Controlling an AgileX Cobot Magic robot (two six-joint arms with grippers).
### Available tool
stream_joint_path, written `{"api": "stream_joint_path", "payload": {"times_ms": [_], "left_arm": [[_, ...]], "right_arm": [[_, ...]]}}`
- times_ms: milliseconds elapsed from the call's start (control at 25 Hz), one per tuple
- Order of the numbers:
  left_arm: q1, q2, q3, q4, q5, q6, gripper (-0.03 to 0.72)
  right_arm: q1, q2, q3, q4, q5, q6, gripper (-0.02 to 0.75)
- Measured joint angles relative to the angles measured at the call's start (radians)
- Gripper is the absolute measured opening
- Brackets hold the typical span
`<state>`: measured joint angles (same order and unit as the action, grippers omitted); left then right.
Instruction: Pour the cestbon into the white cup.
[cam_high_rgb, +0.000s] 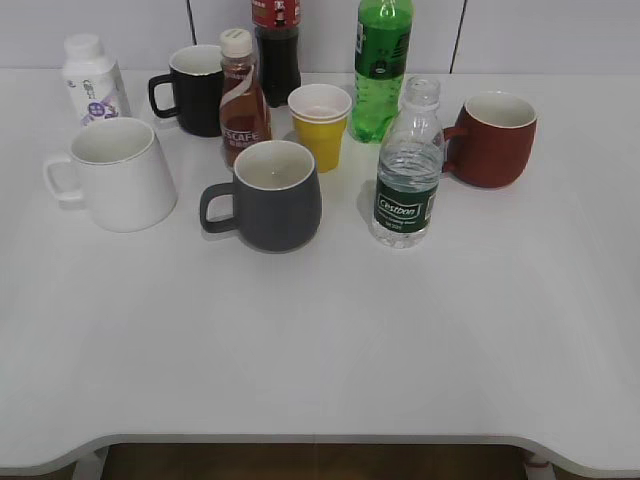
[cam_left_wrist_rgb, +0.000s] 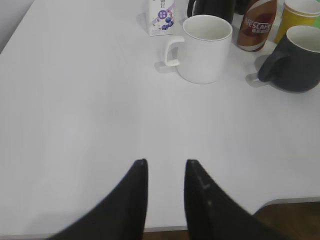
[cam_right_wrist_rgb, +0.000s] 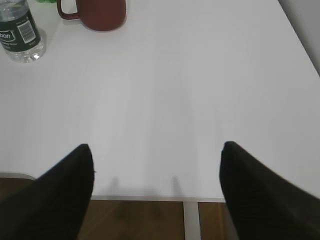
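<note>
The cestbon (cam_high_rgb: 408, 170), a small clear bottle with a dark green label, stands upright and uncapped right of the table's middle; its lower part shows in the right wrist view (cam_right_wrist_rgb: 19, 31). The white cup (cam_high_rgb: 118, 172), a large mug with its handle to the left, stands at the left and shows in the left wrist view (cam_left_wrist_rgb: 203, 48). My left gripper (cam_left_wrist_rgb: 165, 162) is open and empty above the table's front edge, well short of the white cup. My right gripper (cam_right_wrist_rgb: 157, 147) is wide open and empty at the front edge, far from the bottle. Neither gripper shows in the exterior view.
A dark grey mug (cam_high_rgb: 268, 195) stands between cup and bottle. Behind are a Nescafe bottle (cam_high_rgb: 243, 98), a yellow-and-white paper cup (cam_high_rgb: 320, 125), a black mug (cam_high_rgb: 193, 90), a cola bottle (cam_high_rgb: 276, 48), a green soda bottle (cam_high_rgb: 380, 68), a red-brown mug (cam_high_rgb: 495, 138) and a white pill bottle (cam_high_rgb: 91, 78).
</note>
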<state>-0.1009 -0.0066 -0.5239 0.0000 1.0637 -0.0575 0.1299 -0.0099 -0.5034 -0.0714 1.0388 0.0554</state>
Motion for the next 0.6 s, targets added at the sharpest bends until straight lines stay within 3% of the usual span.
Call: {"api": "stream_joint_path", "payload": {"times_ms": [600], "left_arm": [[0.0,0.0,0.0,0.0,0.0,0.0,0.188]], "right_arm": [[0.0,0.0,0.0,0.0,0.0,0.0,0.588]]}}
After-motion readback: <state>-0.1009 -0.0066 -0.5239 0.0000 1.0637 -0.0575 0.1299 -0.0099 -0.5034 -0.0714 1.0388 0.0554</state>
